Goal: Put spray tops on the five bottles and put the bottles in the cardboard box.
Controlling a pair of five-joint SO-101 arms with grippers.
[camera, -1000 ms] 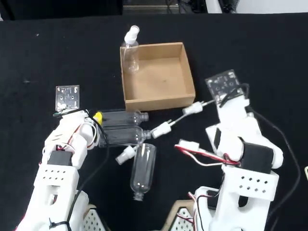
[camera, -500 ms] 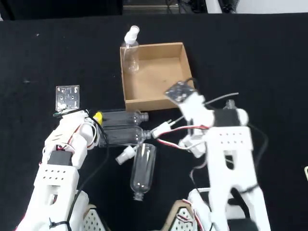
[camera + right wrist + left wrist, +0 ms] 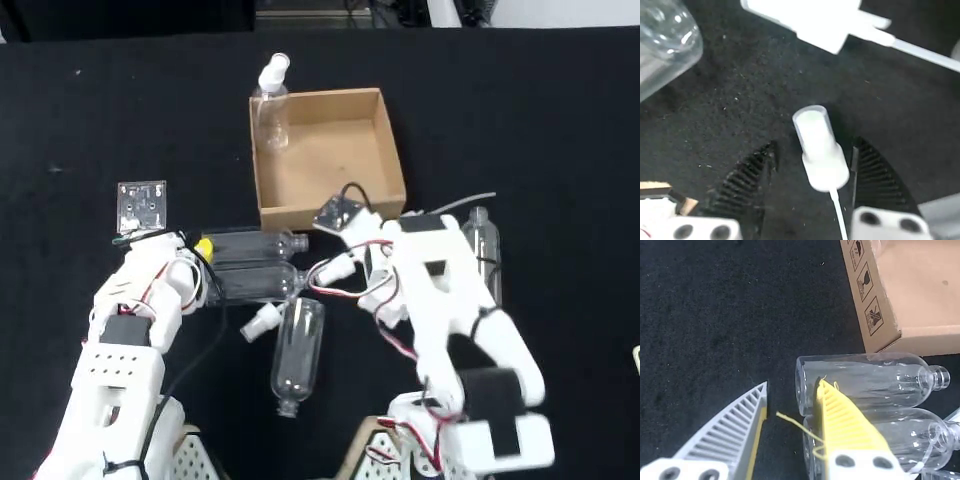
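Your right gripper (image 3: 814,148) has swung in from the desk's (image 3: 560,120) right side to the middle. Its fingers (image 3: 747,172) are released and straddle a white spray top (image 3: 815,131) just before the cardboard box (image 3: 330,213), and a clear bottle (image 3: 482,250) it covered now lies bare at the right. Your left gripper (image 3: 792,385) is unmoved, its fingers (image 3: 840,425) released, the yellow one over the bases of two open bottles (image 3: 255,262) lying side by side. A third bottle (image 3: 298,350) lies nearer you beside a loose top (image 3: 262,322), and a capped bottle (image 3: 270,105) stands at the box's far left corner.

Left gripper (image 3: 791,390) and right gripper (image 3: 814,147) both gape.
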